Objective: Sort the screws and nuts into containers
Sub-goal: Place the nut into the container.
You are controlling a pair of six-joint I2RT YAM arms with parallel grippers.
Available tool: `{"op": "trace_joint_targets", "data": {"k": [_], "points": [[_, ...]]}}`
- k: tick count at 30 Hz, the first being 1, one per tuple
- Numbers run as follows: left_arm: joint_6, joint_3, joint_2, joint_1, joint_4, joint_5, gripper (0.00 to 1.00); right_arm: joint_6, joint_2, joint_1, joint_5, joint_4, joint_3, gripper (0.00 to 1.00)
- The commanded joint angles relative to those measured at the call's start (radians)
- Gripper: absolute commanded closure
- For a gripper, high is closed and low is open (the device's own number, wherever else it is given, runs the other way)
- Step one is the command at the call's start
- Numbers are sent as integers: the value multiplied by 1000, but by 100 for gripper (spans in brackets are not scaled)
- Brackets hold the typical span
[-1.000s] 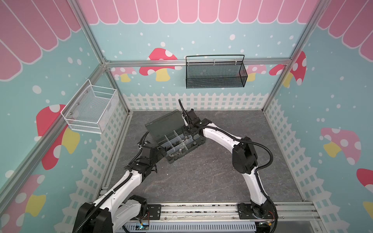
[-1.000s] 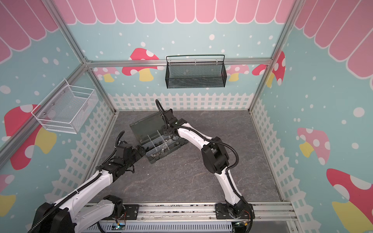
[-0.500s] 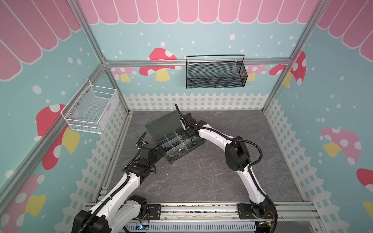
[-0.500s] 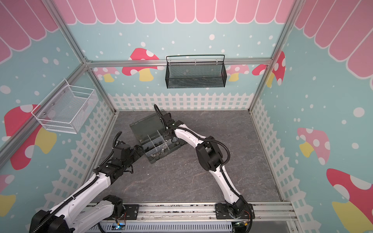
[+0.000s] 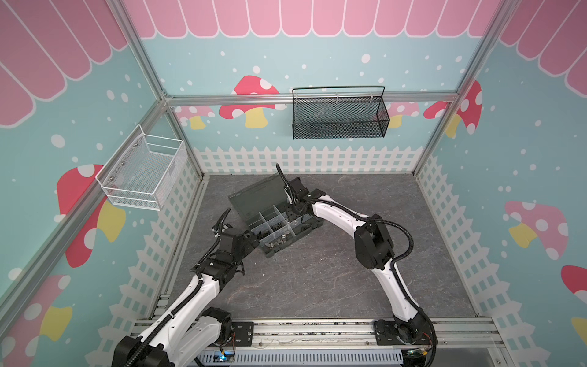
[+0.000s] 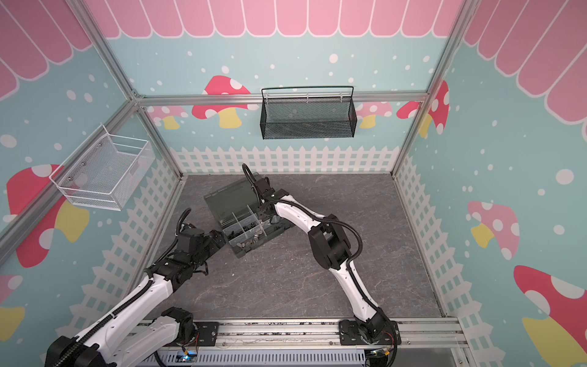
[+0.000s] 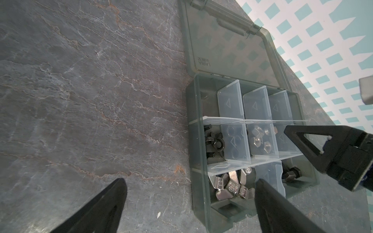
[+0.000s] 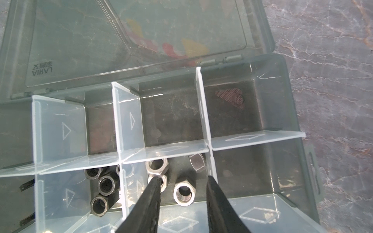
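The silver hex nuts [image 8: 182,193] lie loose in a middle compartment of the organizer box [image 5: 276,228] at the desk's [image 5: 317,279] far left; we judge them hard, light and slippery, best pinched across opposite flats. Our right gripper [image 8: 181,179] hangs over them, jaws partly apart and empty. The left gripper [image 7: 189,185] waits wide open beside the box.

Your left gripper [image 7: 189,185] hangs spread wide, arm low; your right gripper [image 8: 182,179] points down, jaws parted, nothing between them.
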Motion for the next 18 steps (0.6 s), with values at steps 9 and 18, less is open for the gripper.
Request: {"op": "trace_joint_targets", "data": {"k": [9,18], "points": [[-15,-14,-55,10,-48,-44,0,92,-310,5,78,33,-277,55],[-15,-12,-63,11,-47,-47,0,222,-596,-2,168,50,-659,51]]}}
